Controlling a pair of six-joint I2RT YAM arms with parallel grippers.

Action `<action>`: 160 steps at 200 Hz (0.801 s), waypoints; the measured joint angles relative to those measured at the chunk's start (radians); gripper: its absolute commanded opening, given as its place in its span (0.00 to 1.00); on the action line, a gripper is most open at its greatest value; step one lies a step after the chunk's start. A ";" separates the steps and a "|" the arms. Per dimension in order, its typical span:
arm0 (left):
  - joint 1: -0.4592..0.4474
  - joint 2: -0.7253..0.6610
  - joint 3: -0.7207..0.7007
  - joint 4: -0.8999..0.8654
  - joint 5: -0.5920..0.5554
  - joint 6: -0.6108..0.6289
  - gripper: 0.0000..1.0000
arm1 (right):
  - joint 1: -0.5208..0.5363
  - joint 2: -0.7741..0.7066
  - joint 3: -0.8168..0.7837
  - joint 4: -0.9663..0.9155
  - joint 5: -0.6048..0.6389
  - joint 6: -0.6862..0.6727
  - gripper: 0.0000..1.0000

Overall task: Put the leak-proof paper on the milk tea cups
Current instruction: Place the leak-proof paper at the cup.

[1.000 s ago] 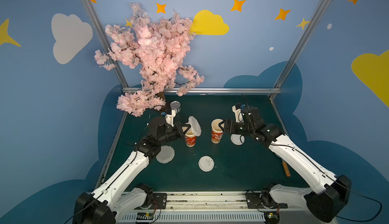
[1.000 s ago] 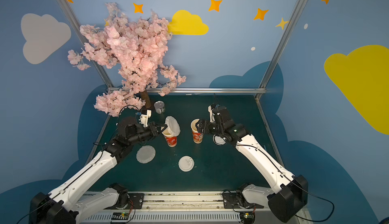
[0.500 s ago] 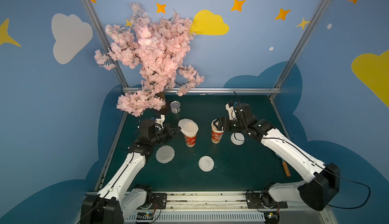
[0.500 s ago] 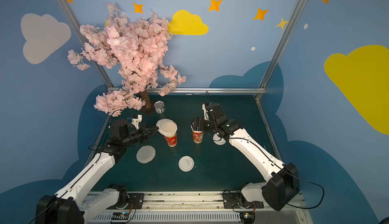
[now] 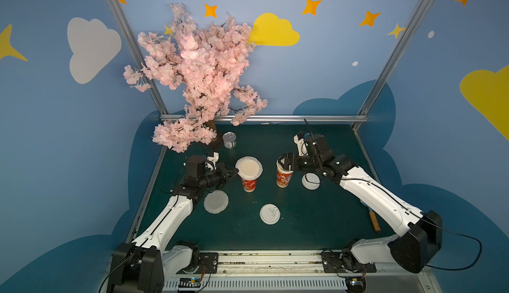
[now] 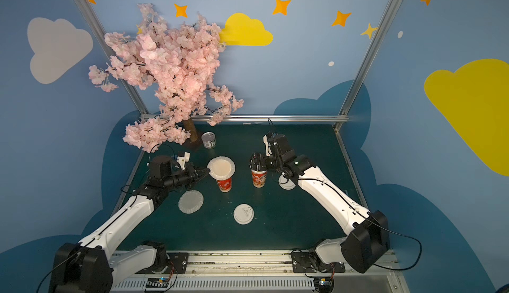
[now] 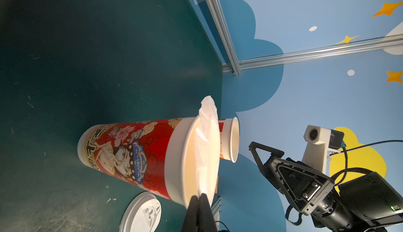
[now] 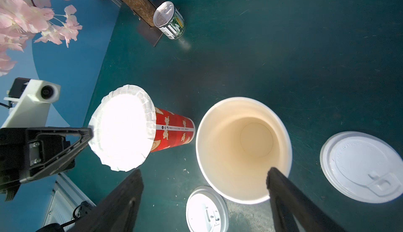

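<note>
Two paper cups stand upright near the middle of the dark green table (image 5: 303,231), close beside each other but not touching. On the left arm's side we see the covered milk tea cup (image 5: 249,186), its red printed wall showing in the left wrist view (image 7: 130,150). The held leak-proof paper (image 5: 248,167) lies across its mouth, and in both top views the scalloped edge hangs out past the rim all round (image 6: 221,167). The left gripper (image 5: 235,171) has its jaws pressed together on that sheet's edge, on the side facing its own arm. The left wrist view shows the closed tips (image 7: 200,198) pinching the sheet right at the cup's rim.

The open milk tea cup (image 5: 283,178) stands uncovered, and the right wrist view looks down into its cream interior (image 8: 242,148). The right gripper (image 5: 284,163) hangs at this cup's mouth with its jaws wide apart and nothing between them. We cannot tell whether a finger touches the rim.

The spare leak-proof paper (image 5: 216,201) lies flat on the table beside the left forearm, apart from both cups. One white plastic lid (image 5: 270,214) lies nearer the table's front edge, and another lid (image 5: 310,181) lies under the right arm, just beside the open cup. A small tin can (image 5: 229,139) stands by the trunk of the pink blossom tree (image 5: 198,71) at the back.
</note>
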 measured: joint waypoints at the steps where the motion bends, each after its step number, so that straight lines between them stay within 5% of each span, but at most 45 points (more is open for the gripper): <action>1: 0.000 0.000 0.000 0.000 0.000 0.000 0.03 | 0.000 0.000 0.000 0.000 0.000 0.000 0.89; 160: 0.018 0.021 0.000 -0.014 -0.008 0.027 0.05 | 0.006 0.000 0.000 0.000 0.015 0.001 0.89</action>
